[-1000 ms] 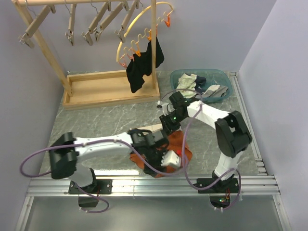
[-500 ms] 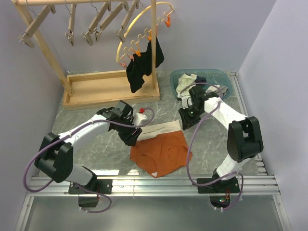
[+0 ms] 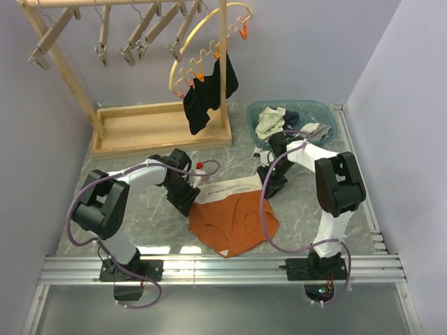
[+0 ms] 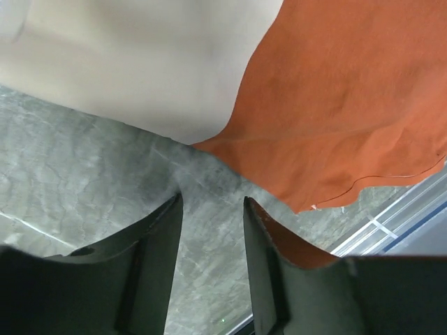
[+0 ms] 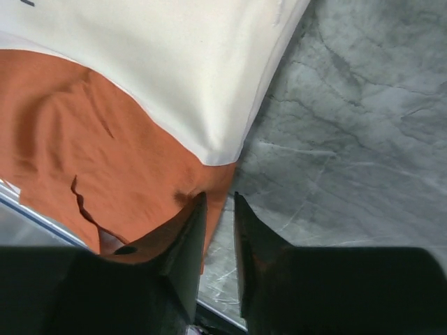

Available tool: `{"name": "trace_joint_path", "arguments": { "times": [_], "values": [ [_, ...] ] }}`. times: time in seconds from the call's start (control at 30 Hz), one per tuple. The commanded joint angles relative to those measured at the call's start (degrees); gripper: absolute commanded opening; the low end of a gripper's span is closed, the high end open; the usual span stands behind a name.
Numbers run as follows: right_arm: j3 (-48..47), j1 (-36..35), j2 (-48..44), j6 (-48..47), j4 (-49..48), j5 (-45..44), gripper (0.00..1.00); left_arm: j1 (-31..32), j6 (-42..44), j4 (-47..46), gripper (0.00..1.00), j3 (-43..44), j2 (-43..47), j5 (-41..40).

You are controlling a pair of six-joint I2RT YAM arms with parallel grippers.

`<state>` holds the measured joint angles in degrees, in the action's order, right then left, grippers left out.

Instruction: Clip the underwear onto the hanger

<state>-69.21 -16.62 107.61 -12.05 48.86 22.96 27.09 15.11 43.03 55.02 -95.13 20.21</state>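
Observation:
The rust-orange underwear (image 3: 234,220) lies flat on the marble table, its off-white waistband (image 3: 227,188) on the far side. My left gripper (image 3: 186,202) is low at the waistband's left end, open, with only marble between its fingers (image 4: 209,213); the orange cloth (image 4: 349,98) and waistband (image 4: 140,63) lie just ahead. My right gripper (image 3: 268,187) is at the waistband's right end; its fingers stand narrowly apart (image 5: 218,204) over the orange edge (image 5: 105,160) below the waistband corner (image 5: 181,77). Several wooden hangers (image 3: 140,33) hang on the rack at the back left.
The wooden rack's base tray (image 3: 160,127) stands behind the left arm. A yellow hoop (image 3: 202,28) with orange pegs holds a black garment (image 3: 206,98). A teal basket (image 3: 328,115) of cream and grey clothes stands at the back right. The metal rail (image 3: 223,265) runs along the near edge.
My left arm drew back from over the underwear to the waistband's left end. My right arm swung toward the basket, then down to the waistband's right end. The underwear now lies uncovered.

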Motion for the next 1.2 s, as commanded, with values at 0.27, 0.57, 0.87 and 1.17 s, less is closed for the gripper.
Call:
{"name": "trace_joint_path", "arguments": {
  "times": [0.27, 0.57, 0.87, 1.17],
  "values": [
    [4.3, 1.2, -2.1, -1.1, 0.4, -1.8, 0.0, -0.5, -0.4, 0.2, 0.44, 3.3, -3.0, 4.7],
    [6.0, 3.7, -4.5, 0.0, -0.6, -0.5, 0.0, 1.5, -4.4, -1.1, 0.41, 6.1, -7.3, 4.1],
    [7.2, 3.8, -5.4, -0.3, -0.7, -1.6, 0.0, 7.1, -7.5, -4.1, 0.21, 5.4, -8.1, -5.5],
    [7.2, 4.5, -6.9, -1.1, -1.3, -5.3, 0.0, 7.4, -6.1, -1.8, 0.0, 2.6, -6.7, -14.0]
  ]
}}
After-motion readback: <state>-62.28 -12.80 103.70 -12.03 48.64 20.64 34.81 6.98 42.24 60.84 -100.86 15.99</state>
